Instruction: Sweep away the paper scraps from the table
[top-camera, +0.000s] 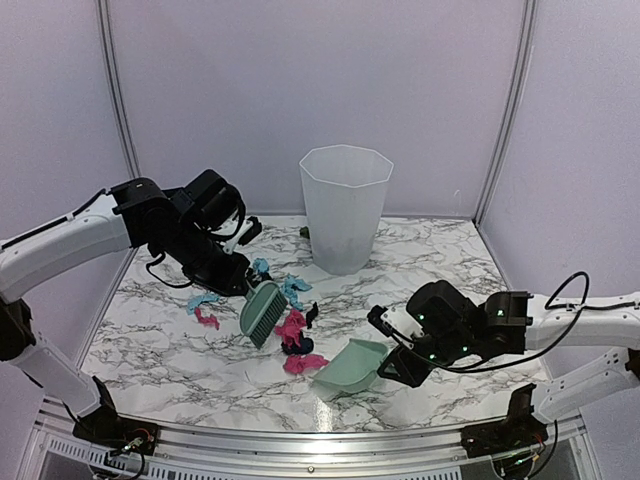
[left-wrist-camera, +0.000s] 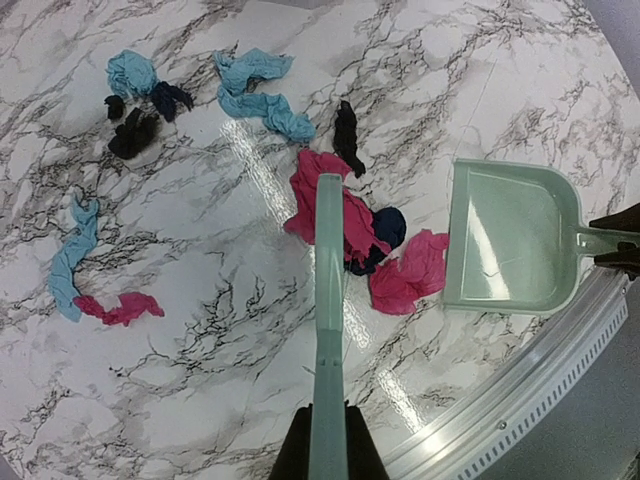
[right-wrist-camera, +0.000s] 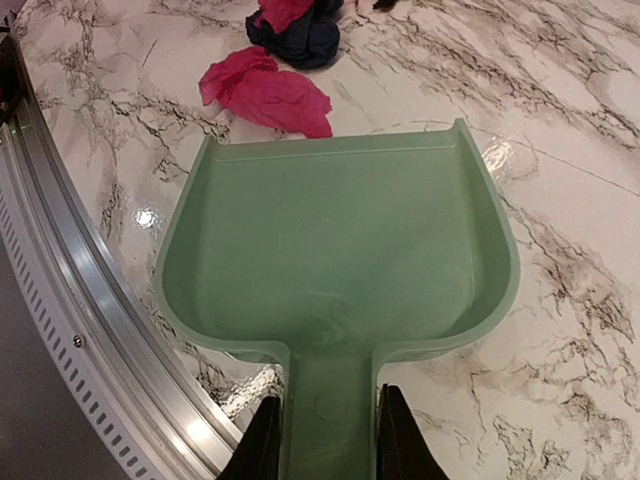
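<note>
My left gripper (top-camera: 240, 275) (left-wrist-camera: 328, 432) is shut on the handle of the mint-green brush (top-camera: 263, 310) (left-wrist-camera: 328, 290), whose head is in the air near a pink scrap (top-camera: 292, 325) (left-wrist-camera: 318, 190). Next to it lie a navy scrap (left-wrist-camera: 388, 228) (right-wrist-camera: 300, 40) and another pink scrap (top-camera: 303, 364) (left-wrist-camera: 410, 272) (right-wrist-camera: 270, 95), just off the mouth of the mint-green dustpan (top-camera: 352, 365) (left-wrist-camera: 505, 240) (right-wrist-camera: 340, 240). My right gripper (top-camera: 390, 355) (right-wrist-camera: 328, 425) is shut on the dustpan's handle. The pan lies empty on the table (top-camera: 450, 260). Light blue scraps (left-wrist-camera: 260, 90), black scraps (left-wrist-camera: 135, 130) and a blue-and-pink strip (top-camera: 205, 308) (left-wrist-camera: 75, 270) lie farther left.
A tall translucent white bin (top-camera: 344, 205) stands at the back middle of the table. The metal front rail (top-camera: 300, 440) (right-wrist-camera: 70, 300) runs close beside the dustpan. Lilac walls close the back and sides.
</note>
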